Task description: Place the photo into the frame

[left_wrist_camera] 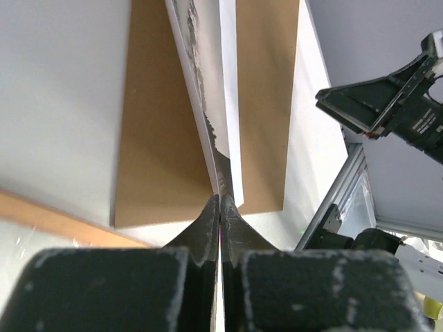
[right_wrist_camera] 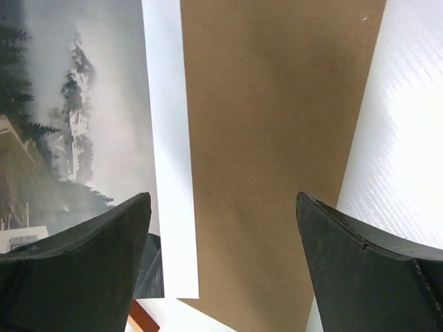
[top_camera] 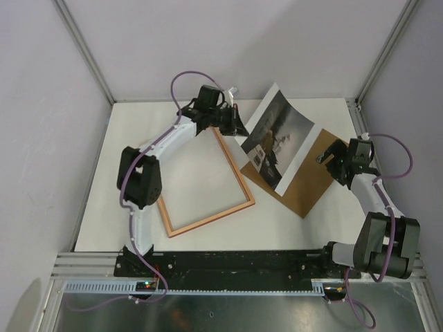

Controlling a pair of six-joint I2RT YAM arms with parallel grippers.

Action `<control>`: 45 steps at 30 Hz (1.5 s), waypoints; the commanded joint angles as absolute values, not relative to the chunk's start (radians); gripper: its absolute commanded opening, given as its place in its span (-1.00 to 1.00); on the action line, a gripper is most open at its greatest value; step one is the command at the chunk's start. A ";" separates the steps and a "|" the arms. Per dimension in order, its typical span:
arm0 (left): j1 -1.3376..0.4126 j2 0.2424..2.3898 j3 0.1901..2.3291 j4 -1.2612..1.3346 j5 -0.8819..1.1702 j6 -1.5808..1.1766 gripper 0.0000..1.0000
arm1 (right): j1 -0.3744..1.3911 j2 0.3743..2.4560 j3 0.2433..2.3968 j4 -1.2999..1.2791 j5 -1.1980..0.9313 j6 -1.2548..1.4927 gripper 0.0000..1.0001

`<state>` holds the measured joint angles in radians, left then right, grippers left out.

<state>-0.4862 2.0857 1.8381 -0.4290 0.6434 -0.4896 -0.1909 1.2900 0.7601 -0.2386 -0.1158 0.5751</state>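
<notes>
The photo (top_camera: 277,138), a white-bordered print of a dim grey scene, is lifted at a tilt above the brown backing board (top_camera: 304,185). My left gripper (top_camera: 241,131) is shut on the photo's left edge. In the left wrist view the photo (left_wrist_camera: 213,104) runs edge-on away from the closed fingertips of that gripper (left_wrist_camera: 220,200). The frame (top_camera: 239,181) lies flat on the white table, left of the photo. My right gripper (top_camera: 327,158) is open and empty over the board's right part. In the right wrist view that gripper (right_wrist_camera: 222,197) hovers over the board (right_wrist_camera: 277,138), with the photo (right_wrist_camera: 83,124) at left.
The backing board (left_wrist_camera: 159,138) lies at an angle on the table right of the frame. The right gripper (left_wrist_camera: 387,104) shows in the left wrist view. Grey walls and aluminium posts (top_camera: 83,48) enclose the table. A black rail (top_camera: 235,266) runs along the near edge.
</notes>
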 commanded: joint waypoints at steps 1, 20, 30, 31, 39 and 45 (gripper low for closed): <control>-0.460 1.874 1.731 -0.425 0.518 -0.484 -1.00 | -0.154 1.251 0.824 -0.288 -0.110 0.557 0.80; -0.334 1.024 1.389 -0.817 -0.093 -0.432 -1.00 | 0.242 1.322 1.022 -0.348 -0.041 0.578 0.80; -0.421 1.078 1.368 -0.917 -0.028 -0.397 -1.00 | 0.309 1.341 1.028 -0.369 -0.012 0.589 0.79; -0.456 1.108 1.372 -0.917 -0.041 -0.393 -1.00 | 0.312 1.341 1.029 -0.370 -0.010 0.590 0.79; -0.610 1.385 1.455 -0.911 -0.053 -0.370 -0.98 | 0.324 1.344 1.029 -0.399 0.014 0.585 0.79; -0.681 1.535 1.477 -0.856 -0.047 -0.412 -0.81 | 0.309 1.371 1.027 -0.391 -0.002 0.572 0.80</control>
<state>-0.6388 1.4910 1.4200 -0.8986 -0.0471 -0.3992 0.3172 1.3483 0.9890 -0.3969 -0.0059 0.5755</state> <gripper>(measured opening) 0.079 0.897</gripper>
